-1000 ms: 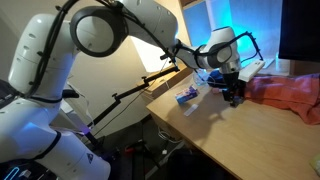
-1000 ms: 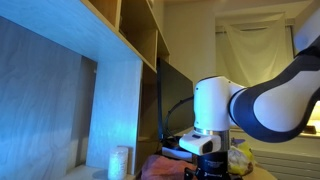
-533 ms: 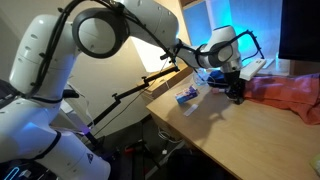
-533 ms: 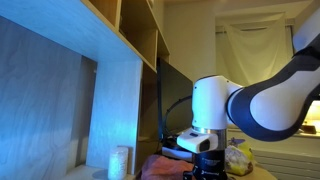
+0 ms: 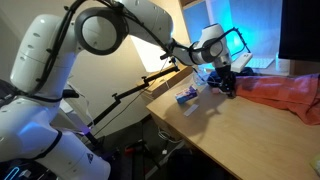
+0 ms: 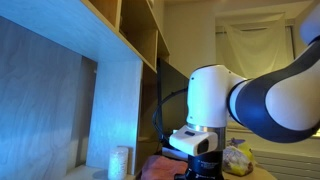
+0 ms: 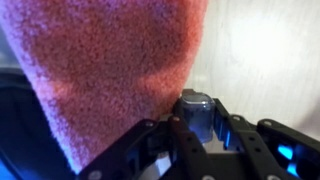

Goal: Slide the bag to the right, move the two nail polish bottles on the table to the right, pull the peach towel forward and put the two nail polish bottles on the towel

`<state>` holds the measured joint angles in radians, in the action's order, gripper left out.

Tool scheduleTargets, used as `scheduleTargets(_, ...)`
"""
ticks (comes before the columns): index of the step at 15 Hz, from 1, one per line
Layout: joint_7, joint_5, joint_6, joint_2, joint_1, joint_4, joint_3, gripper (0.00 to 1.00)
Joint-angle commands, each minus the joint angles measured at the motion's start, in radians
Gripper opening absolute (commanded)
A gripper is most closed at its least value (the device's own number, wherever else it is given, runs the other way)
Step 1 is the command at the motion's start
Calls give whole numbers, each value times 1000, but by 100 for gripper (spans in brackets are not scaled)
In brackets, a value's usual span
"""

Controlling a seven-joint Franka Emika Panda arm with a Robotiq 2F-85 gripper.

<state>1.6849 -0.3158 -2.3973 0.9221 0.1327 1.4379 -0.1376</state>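
In the wrist view my gripper point(image 7: 199, 121) is shut on a small nail polish bottle point(image 7: 195, 106) with a rounded cap that looks bluish in this light. It is held just beside the edge of the peach towel point(image 7: 110, 60). In an exterior view the gripper point(image 5: 228, 86) hangs just above the wooden table point(image 5: 215, 125), at the near end of the rumpled towel point(image 5: 285, 95). A small blue and white object point(image 5: 186, 96) lies on the table near the gripper; I cannot tell if it is the second bottle. A crumpled bag point(image 6: 238, 158) shows behind the arm.
A dark monitor point(image 5: 300, 30) stands at the back of the table, behind the towel. Wooden shelves point(image 6: 120, 70) rise beside the table, with a white roll point(image 6: 119, 161) below them. The table's front edge point(image 5: 190, 125) runs well away from the gripper. A dark shape point(image 7: 20, 130) lies beside the towel.
The jaws have closed on the nail polish bottle. The gripper has since risen a little and shifted left along the table with the bottle in it.
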Motion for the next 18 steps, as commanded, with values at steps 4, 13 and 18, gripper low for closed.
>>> scheduleTargets(4,21,-61,45,-21,82,15,-2,8)
scheduleTargets(13,61,-69,112,9,106,-17,-8,8)
scheduleTargets(18,101,-60,112,10,95,-16,-16,80)
